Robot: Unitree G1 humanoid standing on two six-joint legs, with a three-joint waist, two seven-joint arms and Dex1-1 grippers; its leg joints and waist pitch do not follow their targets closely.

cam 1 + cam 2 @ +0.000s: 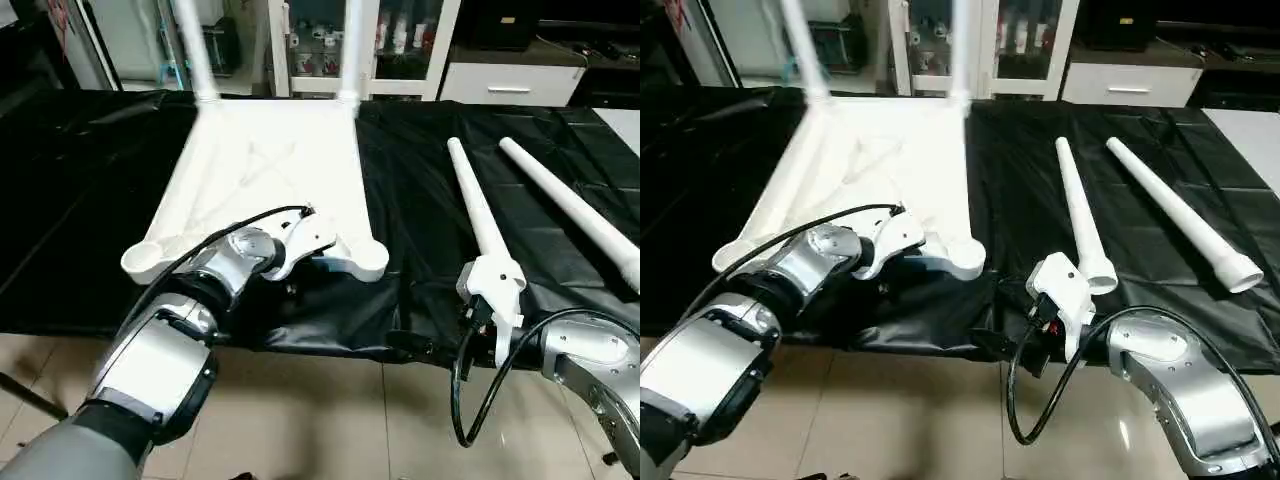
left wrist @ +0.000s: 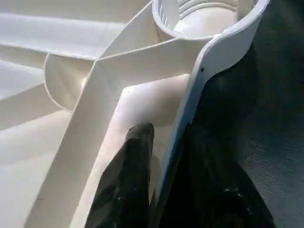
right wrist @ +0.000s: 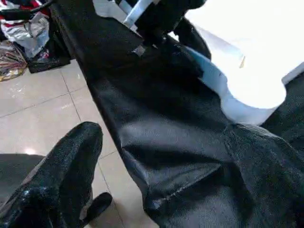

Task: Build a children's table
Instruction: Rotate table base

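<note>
Two legs (image 1: 480,215) loose on cloth | left hand (image 2: 164,190) clamps tabletop (image 1: 265,175) rim | right hand (image 3: 57,190) unclear

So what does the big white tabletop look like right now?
The tabletop is white plastic, lying upside down on the black cover, its ribs forming an X. Round sockets sit at the corners. Two legs stand upright in the far sockets; the near two are empty. The left hand pinches its near edge, one finger inside, one outside.
</note>
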